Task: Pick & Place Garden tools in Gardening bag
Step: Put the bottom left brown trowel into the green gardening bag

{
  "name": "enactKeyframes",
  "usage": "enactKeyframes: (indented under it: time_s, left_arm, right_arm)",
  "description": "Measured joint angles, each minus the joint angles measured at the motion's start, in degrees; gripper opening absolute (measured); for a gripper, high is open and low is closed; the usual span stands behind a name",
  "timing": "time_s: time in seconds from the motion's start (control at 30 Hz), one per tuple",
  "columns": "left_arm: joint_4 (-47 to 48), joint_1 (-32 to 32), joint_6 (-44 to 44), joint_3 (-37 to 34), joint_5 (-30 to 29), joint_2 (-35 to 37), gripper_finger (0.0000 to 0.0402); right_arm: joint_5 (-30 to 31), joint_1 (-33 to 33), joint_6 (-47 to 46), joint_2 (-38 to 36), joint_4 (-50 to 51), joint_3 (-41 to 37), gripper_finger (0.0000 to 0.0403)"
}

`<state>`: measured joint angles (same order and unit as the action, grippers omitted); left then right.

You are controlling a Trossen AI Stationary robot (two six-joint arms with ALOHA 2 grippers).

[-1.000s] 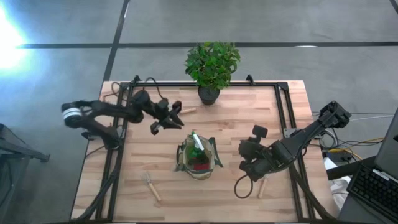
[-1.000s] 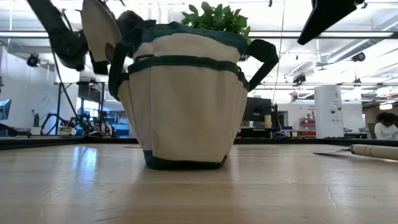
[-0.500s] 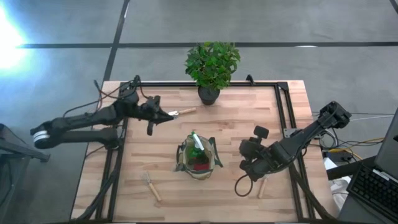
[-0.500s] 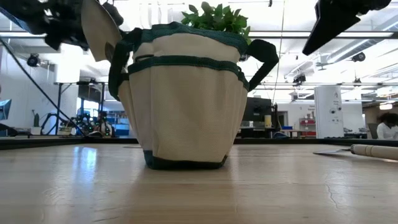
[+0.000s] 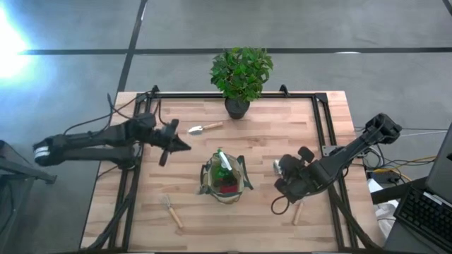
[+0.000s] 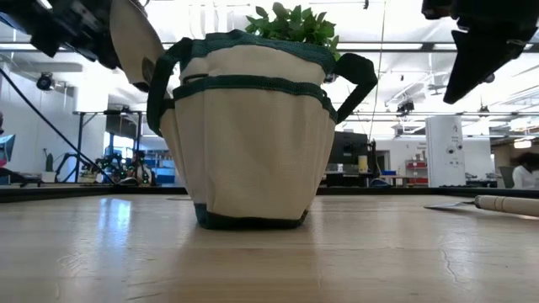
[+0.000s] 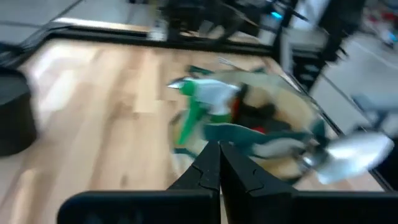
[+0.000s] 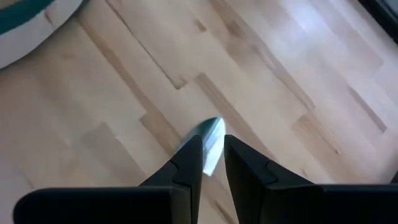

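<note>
The olive gardening bag (image 5: 224,185) (image 6: 253,143) stands upright at the table's middle. In it are a green spray bottle (image 5: 224,164) (image 7: 205,99) and a red-and-black tool (image 5: 227,187). A silver blade (image 6: 133,40) sticks up at its side. One trowel (image 5: 203,128) lies flat near the plant pot. A fork (image 5: 171,209) lies at the near left. Another trowel (image 5: 297,212) (image 6: 497,203) lies flat at the near right. My left gripper (image 5: 185,147) (image 7: 219,152) is shut, empty, left of the bag. My right gripper (image 5: 282,190) (image 8: 212,168) hovers narrowly open above that trowel's blade (image 8: 210,146).
A leafy potted plant (image 5: 240,70) stands at the far edge, and its dark pot (image 7: 12,112) shows in the left wrist view. Black frame rails (image 5: 321,134) run along the table's left, right and far sides. Bare wood lies between the bag and the near edge.
My left gripper has drawn back from the trowel by the plant toward the table's left edge, tipped up nearer to level, and shut on nothing. The trowel stays flat where it was. My right gripper has sunk a little over the near-right trowel and rolled.
</note>
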<state>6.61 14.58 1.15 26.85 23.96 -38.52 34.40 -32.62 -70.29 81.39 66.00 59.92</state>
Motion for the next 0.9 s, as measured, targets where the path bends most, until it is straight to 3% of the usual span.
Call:
enactKeyframes:
  time_s: [0.23,0.47,0.63,0.9]
  left_arm:
    - [2.2,-18.8,0.8,1.3,-18.2,0.0,0.0002]
    - [0.9,-36.4,-4.7,1.3,-30.4,-1.1,0.0001]
    - [-3.5,-43.1,-6.2,1.1,-31.4,-5.5,0.0001]
    - [-12.1,-44.9,-8.7,1.1,-29.0,-17.4,0.0001]
  right_arm:
    - [1.8,0.0,-3.6,-6.1,-0.5,-5.3,0.0059]
    - [4.2,0.0,-3.5,-10.2,-2.6,-8.8,0.0059]
    - [6.2,0.0,-1.7,-11.0,-4.7,-9.6,0.0059]
    - [7.4,0.0,-1.5,-11.2,-4.8,-9.9,0.0059]
